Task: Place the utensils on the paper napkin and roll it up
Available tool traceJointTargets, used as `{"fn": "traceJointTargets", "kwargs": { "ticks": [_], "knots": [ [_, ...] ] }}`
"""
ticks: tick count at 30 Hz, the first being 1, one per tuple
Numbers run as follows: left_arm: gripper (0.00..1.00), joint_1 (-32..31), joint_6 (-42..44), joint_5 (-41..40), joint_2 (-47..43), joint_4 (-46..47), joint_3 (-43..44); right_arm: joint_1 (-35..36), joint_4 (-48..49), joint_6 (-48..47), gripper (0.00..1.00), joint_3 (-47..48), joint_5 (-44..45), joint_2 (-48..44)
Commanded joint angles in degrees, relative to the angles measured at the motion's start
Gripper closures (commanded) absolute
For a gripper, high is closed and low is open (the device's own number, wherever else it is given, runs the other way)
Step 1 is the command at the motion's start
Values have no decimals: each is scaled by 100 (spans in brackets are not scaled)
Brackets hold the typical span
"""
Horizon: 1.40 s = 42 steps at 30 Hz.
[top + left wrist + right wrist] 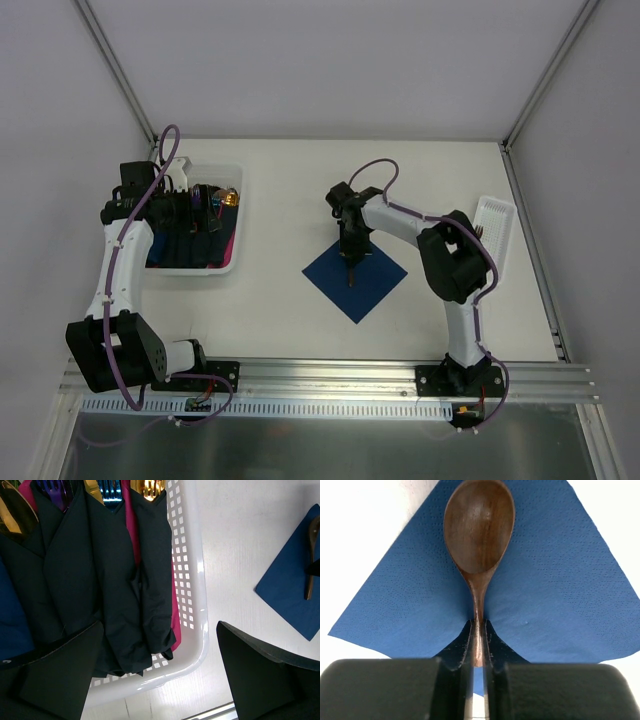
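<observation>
The navy blue paper napkin (356,280) lies flat as a diamond in the middle of the table; it also shows in the right wrist view (555,580) and at the right edge of the left wrist view (292,587). My right gripper (350,252) is shut on the handle of a dark brown wooden spoon (479,535), holding it over the napkin with the bowl pointing away (351,272). My left gripper (185,205) is open and empty above the white basket (200,630), its fingers (260,675) on either side of the basket's corner.
The white perforated basket (232,215) at the left holds several dark napkin rolls (100,580) with cutlery tops and a magenta napkin (175,615). A white perforated tray (495,222) stands at the right edge. A metal rail (330,378) runs along the near edge.
</observation>
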Motion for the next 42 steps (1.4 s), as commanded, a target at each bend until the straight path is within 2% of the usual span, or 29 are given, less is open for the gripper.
{"fn": "traceJointTargets", "kwargs": {
  "ticks": [1,2,5,9,15,18,21,22,24,25,28,31,42],
  "knots": [
    [1,-9,-35,-124,13,31,-6,2,-58,135,89,159,49,119],
    [1,-9,-35,-124,13,31,3,-7,-58,126,82,151,49,110],
    [1,-17,-35,-124,13,40,12,2,-58,135,72,150,49,57],
    [1,-9,-35,-124,5,22,64,2,-128,144,71,185,41,-232],
    [1,-9,-9,-168,-136,22,170,-129,-558,-40,69,625,120,-1409],
    [1,-9,-35,-107,-162,22,196,-612,-761,-285,69,608,67,-2103],
    [1,-9,-35,-80,-171,22,188,-1472,-1033,-628,69,285,155,-2665],
    [1,-17,-44,-45,-180,22,187,-2066,-1042,-838,69,134,68,-2789],
    [1,-17,-35,-28,-171,22,187,-2650,-1016,-1050,70,-295,40,-3096],
    [1,-9,-35,7,-163,22,187,-3148,-1024,-1165,70,-420,101,-3159],
    [1,-17,-61,60,-136,31,196,-4028,-841,-1447,70,-876,41,-3247],
    [1,-9,-79,139,-101,31,214,-4619,-516,-1491,71,-1141,-56,-3169],
    [1,-9,27,16,-22,31,179,-5386,346,-1684,76,-1669,-65,-2396]
  ]
}}
